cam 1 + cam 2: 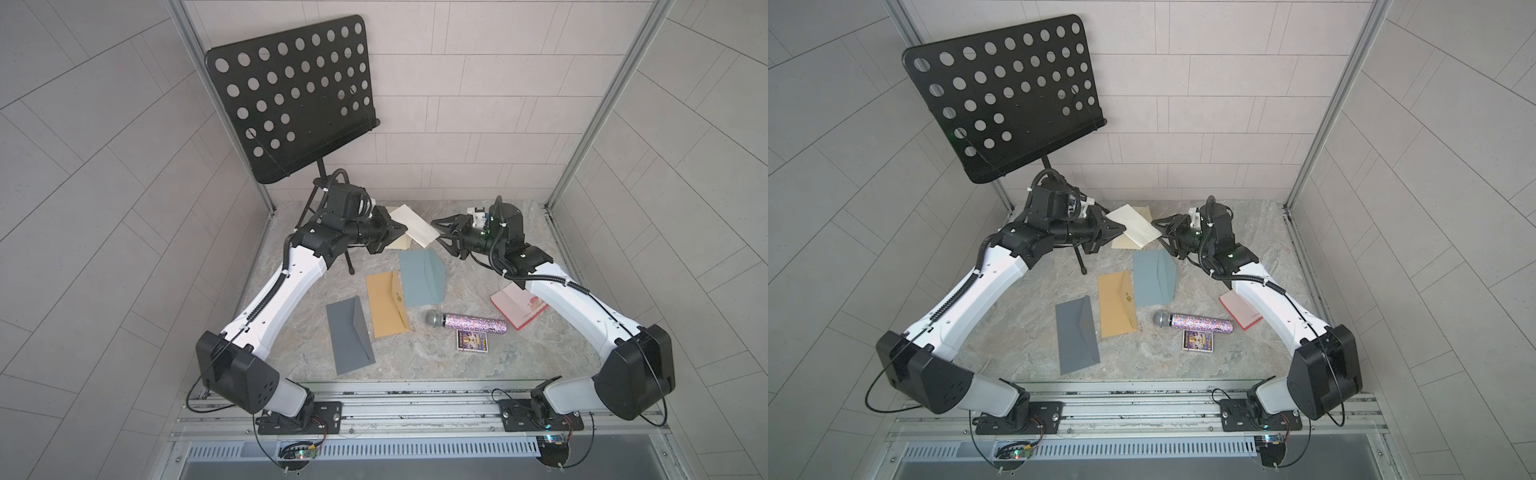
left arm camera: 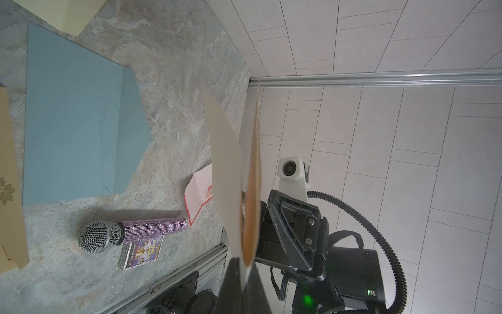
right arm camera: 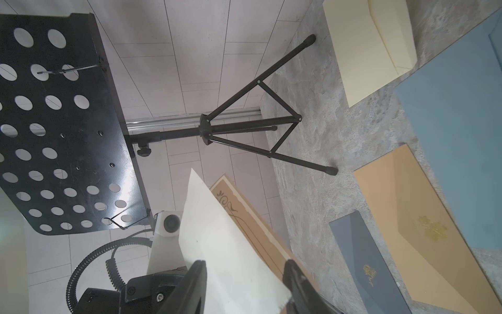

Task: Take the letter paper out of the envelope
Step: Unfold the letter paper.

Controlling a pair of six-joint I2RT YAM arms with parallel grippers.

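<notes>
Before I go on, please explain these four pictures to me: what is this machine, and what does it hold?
Two robot arms work over a table. Two pictures look down from above; the other two come from a camera on each arm's wrist. The left tool is shut on a cream envelope, lifted off the table; a tan decorated sheet shows beside it. The right tool stands open around its far end. On the table lie a grey envelope, a tan envelope, a blue envelope, a pink envelope, a glittery microphone and a small colourful box. A black music stand stands behind.
</notes>
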